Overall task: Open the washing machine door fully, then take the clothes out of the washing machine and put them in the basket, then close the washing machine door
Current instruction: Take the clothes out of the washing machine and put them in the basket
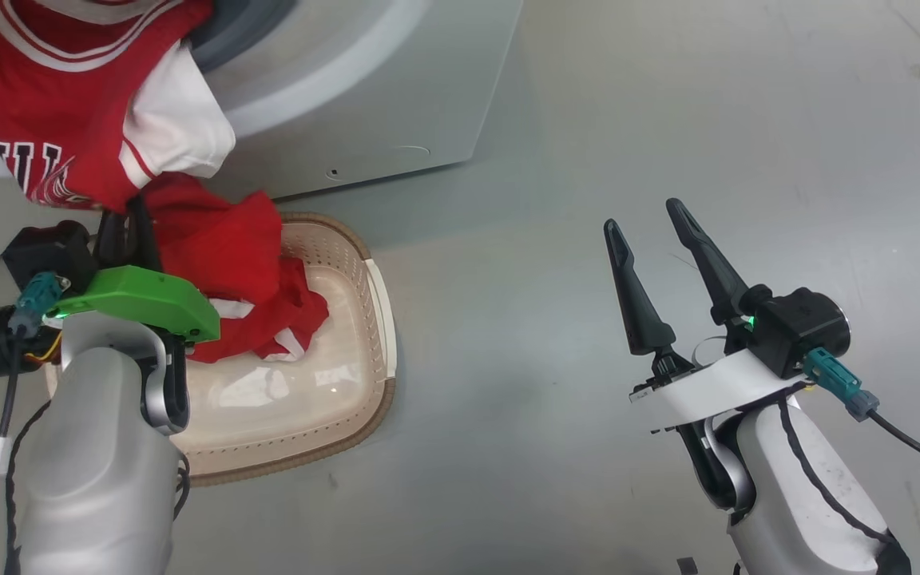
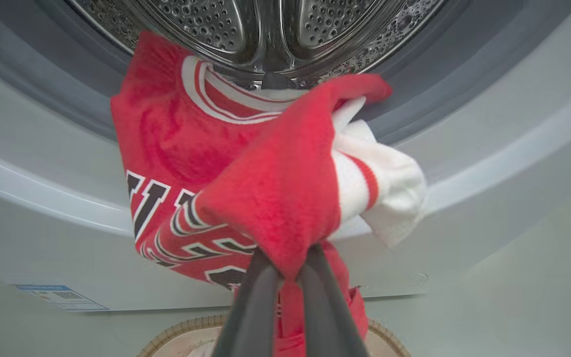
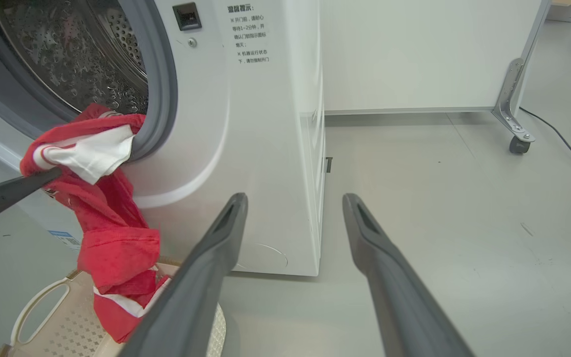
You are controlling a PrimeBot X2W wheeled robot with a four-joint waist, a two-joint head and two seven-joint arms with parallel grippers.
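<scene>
The clothes [image 2: 246, 163] are half out: the red jersey drapes from the drum [image 2: 265, 29] over the grey seal [image 3: 161, 99] of the washing machine [image 3: 265, 148], and its lower end lies in the basket [image 1: 390, 351] on the floor [image 1: 588, 120] just below. My left hand [image 2: 285, 265] is pinching a fold of red cloth below the opening. My right hand [image 1: 644, 217] is spread and holds nothing, well off to the side. I judge I'm mid-transfer. Next I need to draw the jersey clear of the seal, lower it over the basket, then let go
</scene>
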